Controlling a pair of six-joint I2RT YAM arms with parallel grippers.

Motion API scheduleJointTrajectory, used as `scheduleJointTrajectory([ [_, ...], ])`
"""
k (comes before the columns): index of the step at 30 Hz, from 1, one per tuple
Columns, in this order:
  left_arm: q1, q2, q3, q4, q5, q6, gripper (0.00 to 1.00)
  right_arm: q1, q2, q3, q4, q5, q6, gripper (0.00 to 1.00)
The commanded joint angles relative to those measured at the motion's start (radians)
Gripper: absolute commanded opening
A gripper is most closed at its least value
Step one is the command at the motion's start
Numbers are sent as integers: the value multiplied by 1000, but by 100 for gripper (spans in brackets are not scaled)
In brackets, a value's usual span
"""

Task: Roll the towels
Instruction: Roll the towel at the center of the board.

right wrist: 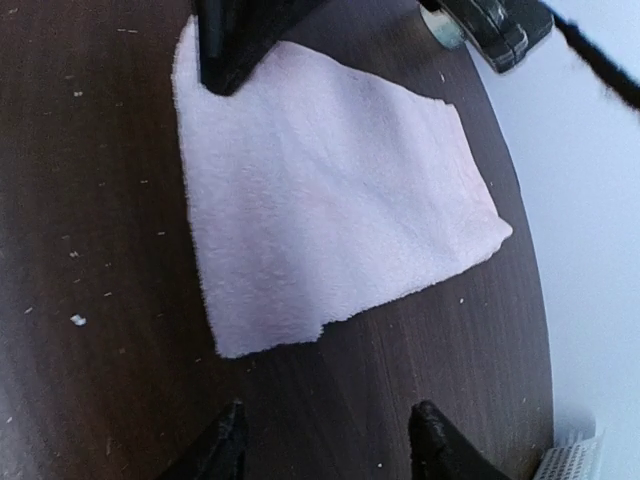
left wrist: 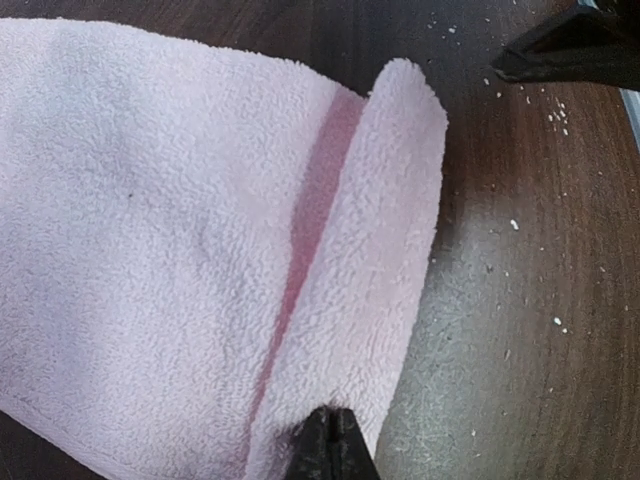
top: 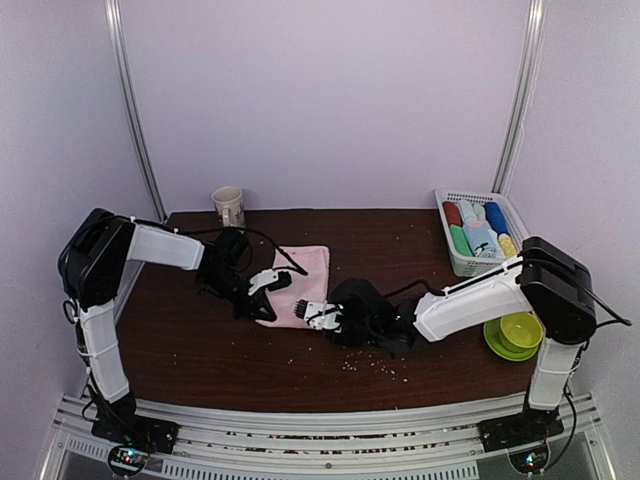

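Observation:
A pale pink towel (top: 300,283) lies flat on the dark wooden table (top: 180,340), near its middle. My left gripper (top: 262,296) is shut on the towel's near-left edge; in the left wrist view the closed tips (left wrist: 334,440) pinch a folded-over flap of the towel (left wrist: 180,230). My right gripper (top: 318,315) is open and empty just off the towel's right edge; in the right wrist view its gripper (right wrist: 325,440) hovers over bare table short of the towel (right wrist: 320,210). More rolled towels (top: 478,232) fill the basket.
A white slatted basket (top: 442,222) stands at the back right. A green bowl (top: 512,335) sits at the right edge. A mug (top: 229,205) stands at the back left. Crumbs dot the table in front of the right gripper.

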Motion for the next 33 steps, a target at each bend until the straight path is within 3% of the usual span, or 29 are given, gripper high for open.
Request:
scheduleJointTrajectory([
  [1, 27, 81, 16, -124, -19, 2, 0, 74, -51, -105, 110, -7, -226, 58],
  [15, 67, 183, 110, -228, 33, -11, 0, 133, 173, -24, 199, 213, -421, 57],
  [33, 82, 189, 125, -270, 51, 31, 0, 68, 376, 189, 43, 236, -484, 37],
])
